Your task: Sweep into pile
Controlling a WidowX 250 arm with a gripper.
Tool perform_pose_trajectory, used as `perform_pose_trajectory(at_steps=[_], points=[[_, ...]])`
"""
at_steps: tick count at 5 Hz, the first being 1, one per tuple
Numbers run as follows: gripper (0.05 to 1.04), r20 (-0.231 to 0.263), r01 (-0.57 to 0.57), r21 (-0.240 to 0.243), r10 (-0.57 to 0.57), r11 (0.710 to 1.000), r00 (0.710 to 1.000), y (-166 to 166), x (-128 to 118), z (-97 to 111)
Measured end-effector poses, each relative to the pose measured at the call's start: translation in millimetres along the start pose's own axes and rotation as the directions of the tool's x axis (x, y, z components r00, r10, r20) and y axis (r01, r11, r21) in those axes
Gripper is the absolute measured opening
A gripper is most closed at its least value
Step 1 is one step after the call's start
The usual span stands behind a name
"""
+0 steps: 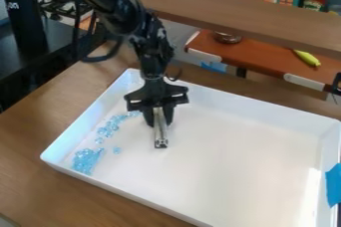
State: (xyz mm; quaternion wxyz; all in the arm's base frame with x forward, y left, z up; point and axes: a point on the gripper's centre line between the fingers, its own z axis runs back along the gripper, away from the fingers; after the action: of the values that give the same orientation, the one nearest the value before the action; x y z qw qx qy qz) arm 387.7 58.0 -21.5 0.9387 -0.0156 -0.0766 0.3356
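Inside the left part of the white tray (253, 106), the gripper (158, 119) hangs down, shut on a narrow silvery tool (160, 134). This tool points toward the front of the tray, its dark end close to the tray floor. Clear light-blue pieces lie to the gripper's left. A dense cluster of blue pieces (85, 161) sits by the tray's left corner. Scattered blue pieces (108, 128) trail from there along the left wall toward the back, and a single piece (116, 150) lies apart to the cluster's right.
The tray's raised walls surround the work area on a wooden table (33, 171). Blue tape (333, 183) is on the right wall. Behind the tray, a wooden beam (233, 12) crosses above a brown shelf (256, 61) with a yellow-green toy (307, 58) and a metal bowl (227, 37).
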Motion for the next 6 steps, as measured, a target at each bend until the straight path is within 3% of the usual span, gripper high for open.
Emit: perform_pose_trajectory(at_steps=[2, 4, 5, 6], points=[[0.386, -0.007, -0.068, 0.018, 0.068, 0.998, 0.998, 16.2, -4.6, 0.6], [0.386, 0.006, -0.062, 0.066, 0.061, 0.996, 0.998, 38.0, -9.5, 2.1], [0.386, -0.010, -0.065, 0.096, 0.066, 0.993, 0.998, 44.3, -14.7, 3.3], [0.386, -0.011, -0.073, 0.090, 0.074, 0.993, 0.997, 49.5, -26.5, 6.2]])
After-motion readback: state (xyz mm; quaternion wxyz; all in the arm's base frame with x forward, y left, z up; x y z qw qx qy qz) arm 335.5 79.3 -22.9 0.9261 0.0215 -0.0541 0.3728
